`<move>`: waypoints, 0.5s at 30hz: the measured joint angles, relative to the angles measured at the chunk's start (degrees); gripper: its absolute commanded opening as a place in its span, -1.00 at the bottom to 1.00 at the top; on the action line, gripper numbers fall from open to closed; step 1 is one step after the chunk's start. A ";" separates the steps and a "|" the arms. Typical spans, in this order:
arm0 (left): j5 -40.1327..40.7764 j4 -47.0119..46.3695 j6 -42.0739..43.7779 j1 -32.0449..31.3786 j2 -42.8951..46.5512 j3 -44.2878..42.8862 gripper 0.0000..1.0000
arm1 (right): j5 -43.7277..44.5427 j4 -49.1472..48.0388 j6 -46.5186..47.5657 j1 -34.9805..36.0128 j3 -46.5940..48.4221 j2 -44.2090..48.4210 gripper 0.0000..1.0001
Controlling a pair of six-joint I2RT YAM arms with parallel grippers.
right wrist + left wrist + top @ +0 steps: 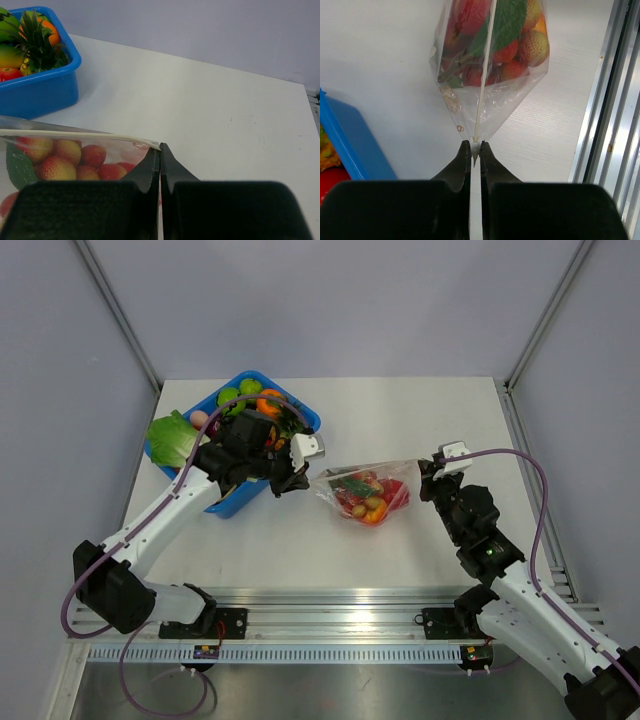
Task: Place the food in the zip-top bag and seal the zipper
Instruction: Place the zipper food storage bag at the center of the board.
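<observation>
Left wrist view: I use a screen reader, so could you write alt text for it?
The left gripper is shut on the end of the white zipper of a clear bag holding red, green and yellow toy food. A blue bin shows at the picture's left.

A clear dotted plastic bag point(338, 482) full of toy fruit point(372, 502) hangs over mid-table, pinched at each end by the black left gripper point(303, 479) & black right gripper point(426, 481), so no way thru along that line. The blue plastic bin point(308, 418) + left arm point(170, 510) fill the back-left. Open white table point(430, 420) behind the bag, and in front up to the metal rail point(340, 598).
</observation>
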State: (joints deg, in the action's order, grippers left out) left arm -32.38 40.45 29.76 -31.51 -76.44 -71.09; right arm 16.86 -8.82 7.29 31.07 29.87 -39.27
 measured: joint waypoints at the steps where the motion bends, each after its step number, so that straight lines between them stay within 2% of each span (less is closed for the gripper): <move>1: -0.07 -0.11 -0.11 0.07 0.02 0.13 -1.00 | -0.02 0.00 0.00 0.00 0.00 0.00 -1.00; 11: -0.50 -0.55 -1.95 0.28 0.22 -0.09 -1.00 | 0.11 0.07 0.00 0.00 0.00 0.00 -1.00; 15: -0.94 -1.44 -5.73 0.76 -1.07 -4.07 -1.00 | 1.84 0.00 0.26 -0.15 0.04 0.00 -1.00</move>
State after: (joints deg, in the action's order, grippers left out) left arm -33.32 39.00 24.03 -30.74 -77.52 -75.16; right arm 18.70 -8.82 7.55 30.92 29.91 -39.27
